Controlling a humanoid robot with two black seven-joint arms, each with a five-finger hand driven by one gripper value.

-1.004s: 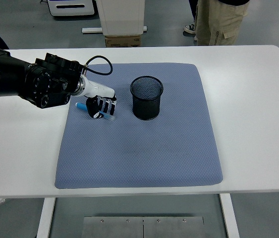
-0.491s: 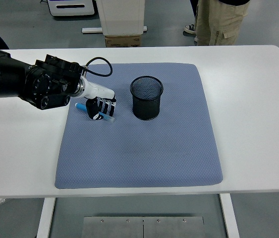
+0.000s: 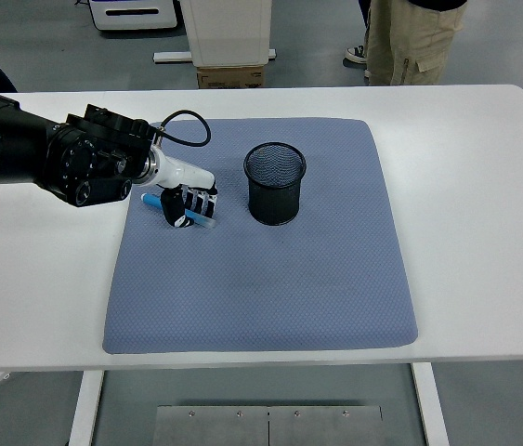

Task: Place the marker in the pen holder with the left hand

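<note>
On the blue mat [image 3: 270, 279], left robot hand [image 3: 189, 205] grips a blue marker [image 3: 152, 199]; no writing legible.

The middle of the blue marker [image 3: 176, 210] is covered by the curled fingers of the left robot hand [image 3: 188, 204], so only its ends show. The person [image 3: 416, 41] beyond the worktop [image 3: 484, 186] is cut off above the legs by the picture's top edge.

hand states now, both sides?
Left hand: closed on the blue marker, low over the blue mat, left of the pen holder.
Right hand: not in view.
</note>
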